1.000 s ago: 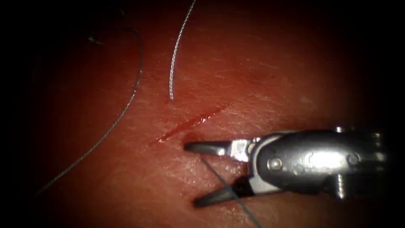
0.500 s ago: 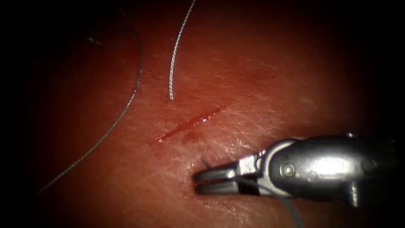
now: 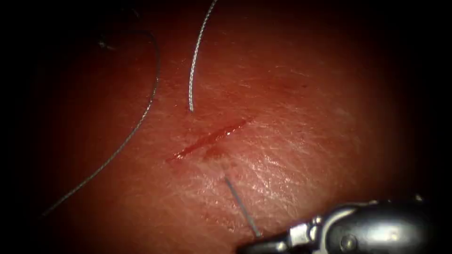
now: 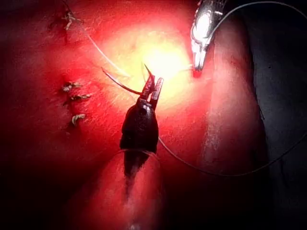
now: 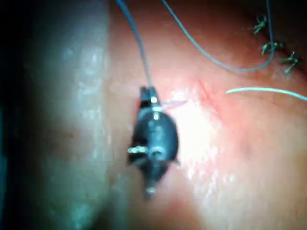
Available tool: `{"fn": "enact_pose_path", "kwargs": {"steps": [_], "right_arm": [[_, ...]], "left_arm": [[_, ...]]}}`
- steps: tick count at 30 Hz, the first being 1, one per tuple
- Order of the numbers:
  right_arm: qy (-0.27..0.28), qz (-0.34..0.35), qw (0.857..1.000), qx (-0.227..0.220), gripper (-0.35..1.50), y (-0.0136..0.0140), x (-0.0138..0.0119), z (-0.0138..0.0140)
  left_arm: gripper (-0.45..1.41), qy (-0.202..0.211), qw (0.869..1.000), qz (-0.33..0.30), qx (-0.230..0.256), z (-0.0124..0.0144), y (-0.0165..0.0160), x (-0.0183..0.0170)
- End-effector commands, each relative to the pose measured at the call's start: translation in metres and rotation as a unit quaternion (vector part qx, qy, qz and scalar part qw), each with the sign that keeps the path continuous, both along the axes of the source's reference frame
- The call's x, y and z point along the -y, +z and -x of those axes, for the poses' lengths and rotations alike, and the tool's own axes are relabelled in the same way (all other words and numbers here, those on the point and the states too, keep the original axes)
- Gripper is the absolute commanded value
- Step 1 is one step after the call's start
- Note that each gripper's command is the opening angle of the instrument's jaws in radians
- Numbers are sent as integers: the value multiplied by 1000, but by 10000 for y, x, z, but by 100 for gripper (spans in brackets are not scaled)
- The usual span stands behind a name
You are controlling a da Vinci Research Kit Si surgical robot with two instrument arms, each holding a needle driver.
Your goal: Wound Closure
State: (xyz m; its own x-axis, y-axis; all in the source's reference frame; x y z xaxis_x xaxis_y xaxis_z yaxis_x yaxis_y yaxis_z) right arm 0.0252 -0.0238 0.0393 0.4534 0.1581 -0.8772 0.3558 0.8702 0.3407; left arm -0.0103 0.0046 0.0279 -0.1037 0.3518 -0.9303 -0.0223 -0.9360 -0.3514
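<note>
The cut (image 3: 207,138) runs slantwise across the tissue (image 3: 306,108), wet with red fluid. My right tool (image 3: 256,245) sits at the lower edge, jaws shut on the thread (image 3: 240,207), which rises taut from the tissue just below the cut. In the right wrist view the right tool (image 5: 149,93) grips the thread (image 5: 136,43). The curved needle (image 3: 193,61) lies outside the tissue, its tip left of the cut. In the left wrist view my left tool (image 4: 152,85) is shut on the needle (image 4: 120,82) near one end, with the right tool (image 4: 196,62) close beside it.
A long dark strand of thread (image 3: 141,117) loops over the tissue left of the cut. Several older knotted stitches (image 4: 72,88) sit farther off, and in the right wrist view the stitches (image 5: 273,47) lie beyond the cut.
The right tool's open jaws closed on the thread below the cut. They then drew back down and to the right, pulling the thread taut out of the tissue.
</note>
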Motion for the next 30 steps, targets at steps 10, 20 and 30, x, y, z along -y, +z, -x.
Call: {"fn": "enact_pose_path", "kwargs": {"steps": [10,20,30], "right_arm": [[-57,-52,997,-10,-35,-35,41,27],[6,-41,999,-15,126,-32,4,36],[124,20,992,12,140,-6,-72,42]], "left_arm": [[-45,-1,1000,0,0,8,10,7],[-45,1,1000,-1,-1,7,9,6],[-45,1,1000,-1,-1,7,10,6]]}}
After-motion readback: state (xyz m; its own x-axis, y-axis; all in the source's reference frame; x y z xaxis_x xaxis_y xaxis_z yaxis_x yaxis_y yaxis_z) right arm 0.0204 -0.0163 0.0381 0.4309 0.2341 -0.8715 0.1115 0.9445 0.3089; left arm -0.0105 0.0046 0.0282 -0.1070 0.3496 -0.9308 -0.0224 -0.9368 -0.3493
